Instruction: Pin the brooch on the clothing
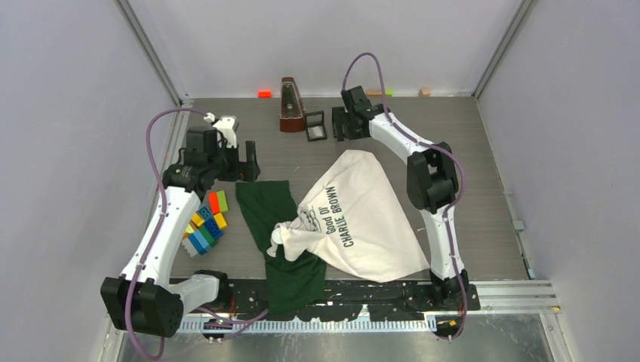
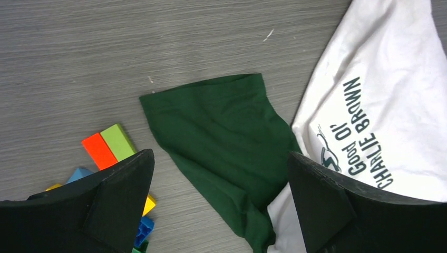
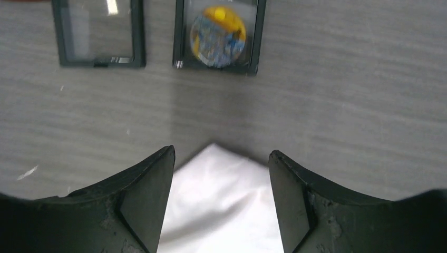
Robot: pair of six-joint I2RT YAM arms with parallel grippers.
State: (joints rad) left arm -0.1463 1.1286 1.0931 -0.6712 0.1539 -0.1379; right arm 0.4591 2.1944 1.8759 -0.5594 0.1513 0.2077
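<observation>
The clothing, a white T-shirt (image 1: pixel 362 215) printed "Good Ol' Charlie Brown", lies crumpled mid-table with a dark green part (image 1: pixel 264 204) on its left. The brooch (image 3: pixel 217 29), round, yellow and blue, sits in a small open dark box (image 3: pixel 255 50) (image 1: pixel 316 133) at the back. My right gripper (image 1: pixel 340 124) (image 3: pixel 221 152) is open and empty, above the shirt's white far corner (image 3: pixel 221 200), just short of the box. My left gripper (image 1: pixel 243 162) (image 2: pixel 220 158) is open and empty, above the green cloth (image 2: pixel 221 126) beside the print (image 2: pixel 363 132).
The box's lid (image 3: pixel 99 31) lies beside the box. A brown metronome (image 1: pixel 289 105) stands at the back. Coloured bricks (image 1: pixel 205 226) (image 2: pixel 108 145) lie left of the shirt. Small blocks (image 1: pixel 264 93) lie along the back wall. Grey walls close in both sides.
</observation>
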